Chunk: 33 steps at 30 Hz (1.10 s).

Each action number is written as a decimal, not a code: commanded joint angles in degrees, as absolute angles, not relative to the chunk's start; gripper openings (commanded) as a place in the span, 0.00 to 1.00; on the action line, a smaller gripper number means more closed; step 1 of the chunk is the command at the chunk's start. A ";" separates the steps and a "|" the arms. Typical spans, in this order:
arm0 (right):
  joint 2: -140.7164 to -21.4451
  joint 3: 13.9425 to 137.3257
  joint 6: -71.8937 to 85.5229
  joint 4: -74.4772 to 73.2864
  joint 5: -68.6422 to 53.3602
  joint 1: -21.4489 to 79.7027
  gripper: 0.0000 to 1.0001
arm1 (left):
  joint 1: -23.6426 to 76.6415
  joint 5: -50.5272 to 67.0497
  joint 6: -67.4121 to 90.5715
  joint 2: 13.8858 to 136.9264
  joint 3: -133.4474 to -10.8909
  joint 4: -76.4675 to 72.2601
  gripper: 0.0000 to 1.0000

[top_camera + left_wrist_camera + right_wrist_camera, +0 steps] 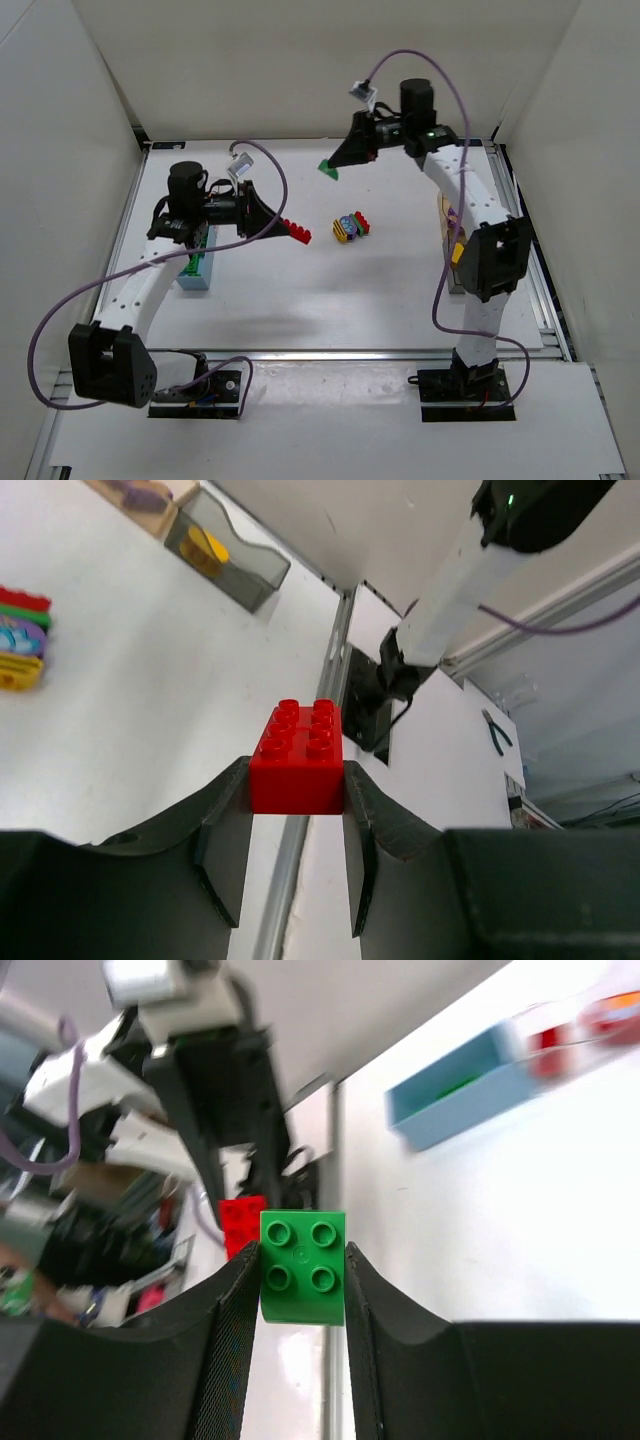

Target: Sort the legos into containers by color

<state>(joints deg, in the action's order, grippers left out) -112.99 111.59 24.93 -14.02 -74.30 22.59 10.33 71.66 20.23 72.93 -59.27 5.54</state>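
My left gripper [288,229] [297,785] is shut on a red lego [298,235] [298,755] and holds it above the table left of centre. At the far middle, my right gripper [335,164] [302,1280] is shut on a green lego [328,169] [302,1265]. A mixed stack of red, green, purple and yellow legos [349,227] [20,640] lies on the table between them. The light blue container [195,272] [465,1085] at the left has green legos in it. The dark smoky container [225,550] has a yellow lego in it, beside the tan container [140,500].
The right arm's links [480,240] partly hide the containers at the right edge of the table. A blurred clear container with red pieces [570,1035] sits beyond the blue one. White walls close in the table on three sides. A metal rail [380,352] runs along the near edge.
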 commanded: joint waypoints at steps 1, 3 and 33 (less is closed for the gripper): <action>-106.79 111.54 21.01 -15.99 -73.13 16.63 0.00 | 8.53 72.51 10.38 67.78 -57.75 19.58 0.19; -105.12 110.13 17.51 -19.06 -72.51 15.04 0.00 | 6.16 70.77 7.84 66.28 -57.13 23.98 0.18; -87.54 94.39 -5.36 -37.71 -50.36 10.11 0.00 | -5.36 -0.35 -3.08 99.22 -84.11 30.85 0.31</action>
<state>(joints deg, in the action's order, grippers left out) -89.71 94.63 -4.14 -37.74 -50.50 10.46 -5.08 0.10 -2.31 98.59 -80.62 30.11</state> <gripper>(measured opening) 0.396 0.469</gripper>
